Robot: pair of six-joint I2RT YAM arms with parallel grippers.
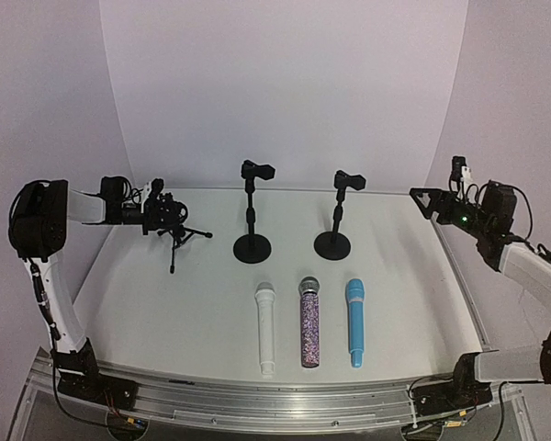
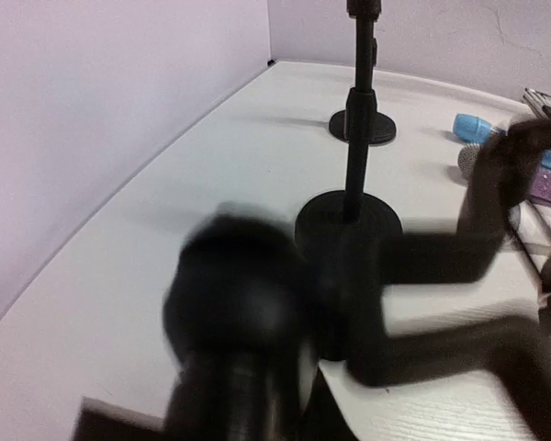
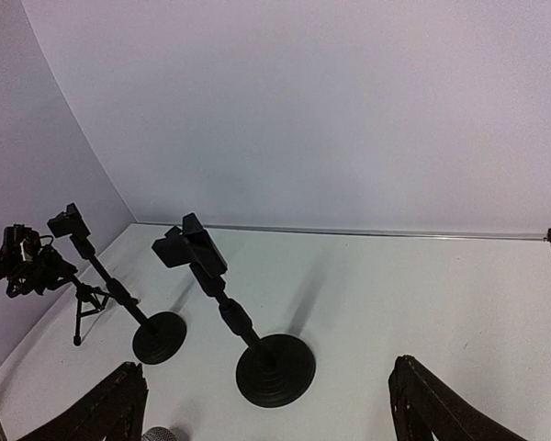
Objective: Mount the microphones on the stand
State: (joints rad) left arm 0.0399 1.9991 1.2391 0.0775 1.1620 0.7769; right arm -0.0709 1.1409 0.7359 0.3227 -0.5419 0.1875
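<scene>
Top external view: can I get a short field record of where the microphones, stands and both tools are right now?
microphones: white microphone, purple microphone, blue microphone, lying side by side on the table, heads away from the arms
stands: tripod stand at left; middle stand and right stand on round bases, clips empty
left tool: at the tripod stand's top; grip unclear
right tool: open, raised at right, holding nothing
progress: no microphone attached yet

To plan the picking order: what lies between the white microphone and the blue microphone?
Only the glittery purple microphone lies there, parallel to the white microphone and the blue microphone, touching neither. The top view shows this.
</scene>
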